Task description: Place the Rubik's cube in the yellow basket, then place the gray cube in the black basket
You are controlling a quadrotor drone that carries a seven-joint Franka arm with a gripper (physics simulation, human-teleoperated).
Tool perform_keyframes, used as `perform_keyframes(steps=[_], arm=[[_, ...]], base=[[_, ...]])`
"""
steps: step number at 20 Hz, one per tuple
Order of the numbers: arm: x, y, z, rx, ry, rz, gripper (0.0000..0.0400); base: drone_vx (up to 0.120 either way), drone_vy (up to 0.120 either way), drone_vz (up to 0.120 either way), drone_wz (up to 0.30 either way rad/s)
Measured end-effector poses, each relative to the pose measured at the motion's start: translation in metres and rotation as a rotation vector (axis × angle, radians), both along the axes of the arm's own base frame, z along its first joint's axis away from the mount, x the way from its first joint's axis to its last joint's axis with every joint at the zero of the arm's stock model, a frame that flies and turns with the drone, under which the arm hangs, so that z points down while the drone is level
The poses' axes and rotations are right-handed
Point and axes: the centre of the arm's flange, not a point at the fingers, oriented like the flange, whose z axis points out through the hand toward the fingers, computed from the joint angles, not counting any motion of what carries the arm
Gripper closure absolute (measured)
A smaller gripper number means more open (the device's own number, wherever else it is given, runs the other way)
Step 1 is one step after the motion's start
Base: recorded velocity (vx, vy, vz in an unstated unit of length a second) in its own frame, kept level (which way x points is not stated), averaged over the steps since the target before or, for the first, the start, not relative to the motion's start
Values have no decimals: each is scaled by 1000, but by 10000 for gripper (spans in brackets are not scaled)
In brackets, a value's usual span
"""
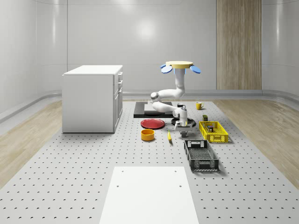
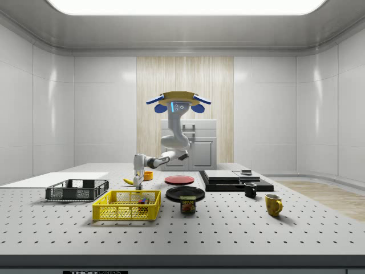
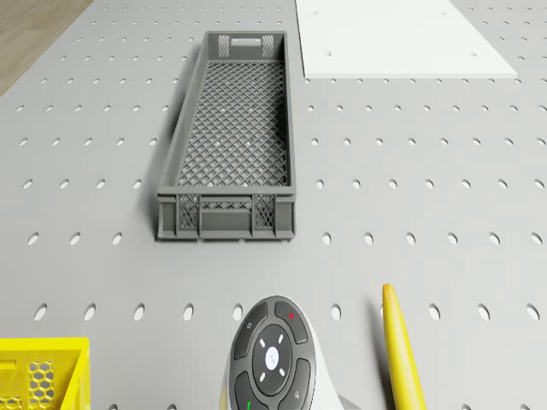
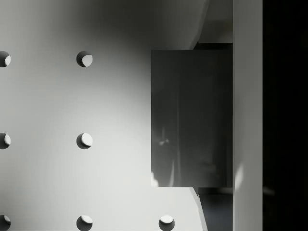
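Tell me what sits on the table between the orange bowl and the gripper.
A banana lies on the table between the orange bowl and the gripper, as the whole-scene view shows. Otherwise that stretch is bare perforated tabletop.

Yellow basket (image 1: 213,132), black mesh basket (image 1: 201,156), red plate (image 1: 153,123), gray cube (image 4: 191,118), white perforated table (image 1: 70,163).

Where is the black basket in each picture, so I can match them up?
Whole-scene view: the black basket lies right of centre, nearer the camera than the yellow basket.
Side view: the black basket sits at the left, behind the yellow basket's left end.
Drone view: the black basket lies lengthwise, beyond the yellow basket's corner.
Shared landmark: the yellow basket, always its neighbour.
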Motion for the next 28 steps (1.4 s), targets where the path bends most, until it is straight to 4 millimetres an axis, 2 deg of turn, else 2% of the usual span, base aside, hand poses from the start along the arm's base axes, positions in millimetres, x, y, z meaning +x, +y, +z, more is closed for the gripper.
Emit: perform_keyframes(steps=[6, 11, 16, 20, 28], arm=[[0, 0, -8, 0, 0, 0, 149], [0, 0, -22, 0, 0, 0, 150], [0, 0, -29, 0, 0, -1, 150], [0, 0, -31, 0, 0, -1, 150], [0, 0, -32, 0, 0, -1, 150]], base=[[0, 0, 7, 0], [0, 0, 120, 0], [0, 0, 120, 0], [0, 0, 40, 0], [120, 0, 0, 0]])
